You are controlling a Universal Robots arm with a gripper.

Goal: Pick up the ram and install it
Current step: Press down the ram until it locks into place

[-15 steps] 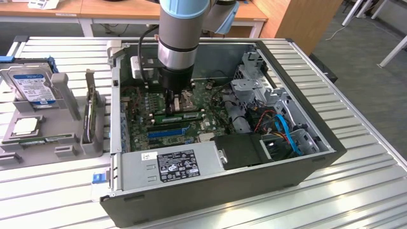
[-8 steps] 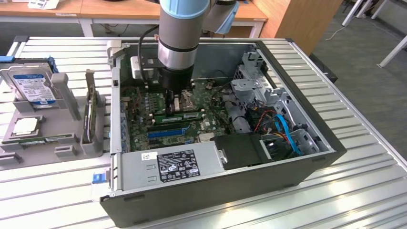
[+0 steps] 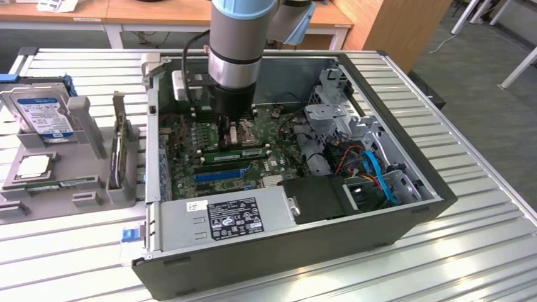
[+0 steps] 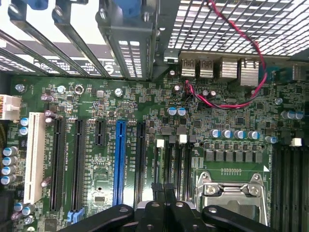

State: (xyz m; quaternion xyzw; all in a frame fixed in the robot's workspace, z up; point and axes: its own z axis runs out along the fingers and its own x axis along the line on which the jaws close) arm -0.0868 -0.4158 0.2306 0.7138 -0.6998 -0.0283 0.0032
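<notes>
Exterior view: arm (image 3: pixel 239 44) reaches down into the open computer case (image 3: pixel 403 214) over the motherboard (image 3: pixel 210 141); a ram (image 3: pixel 235 153) stick lies seated across the board just near of the arm, metal walls close around. Wrist view: gripper (image 4: pixel 163 187) clenched, fingertips together, holding nothing, hovering above the black slots (image 4: pixel 176 164) beside the CPU socket (image 4: pixel 231 193).
</notes>
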